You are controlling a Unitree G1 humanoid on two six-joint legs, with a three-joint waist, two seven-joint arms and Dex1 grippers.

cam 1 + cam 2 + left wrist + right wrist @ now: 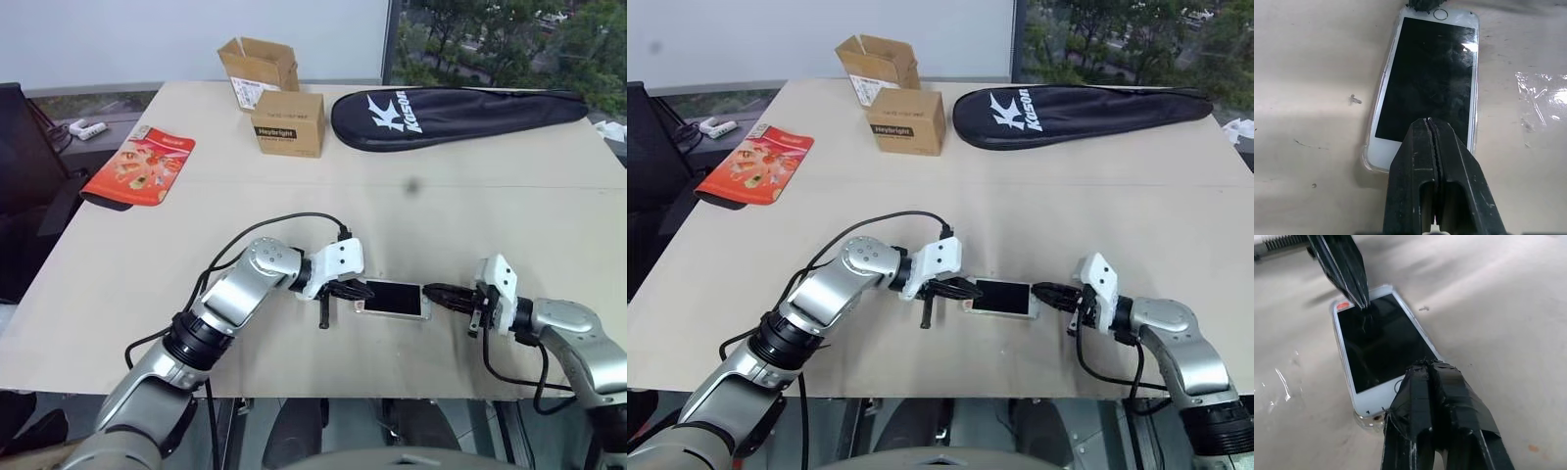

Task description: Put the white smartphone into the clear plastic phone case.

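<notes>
A: Start at the near edge of the table point(118, 255). What lies there?

B: The white smartphone point(392, 299), flat and screen up, close to the near edge and a little right of its middle. It lies lengthwise along that edge.

A: And the clear plastic phone case point(1367, 159)?

B: Under and around the phone. In the left wrist view a thin glinting rim runs along the phone's long side and rounds its corner. Whether every edge is fully seated I cannot tell.

A: The grippers?

B: The left gripper point(364, 291) comes in from the left, its two black fingers pressed together with nothing between them, the tip over the phone's left end. The right gripper point(438, 293) comes in from the right, fingers likewise closed on nothing, the tip at the home-button end. Whether either tip actually presses on the phone I cannot say.

A: So neither has hold of the phone?

B: No. It rests on the table between the two tips.

A: Anything else close by?

B: A crumpled scrap of clear film point(1542, 95) on the table just beside the phone.

A: Farther out?

B: A red snack packet point(140, 164) near the left edge. Toward the far edge, a closed cardboard box point(289, 123), with an open cardboard box point(257, 69) behind it. To their right a black racket cover point(456, 115) stretches toward the far right corner. A small white item point(87, 128) sits just beyond the far left corner.
</notes>
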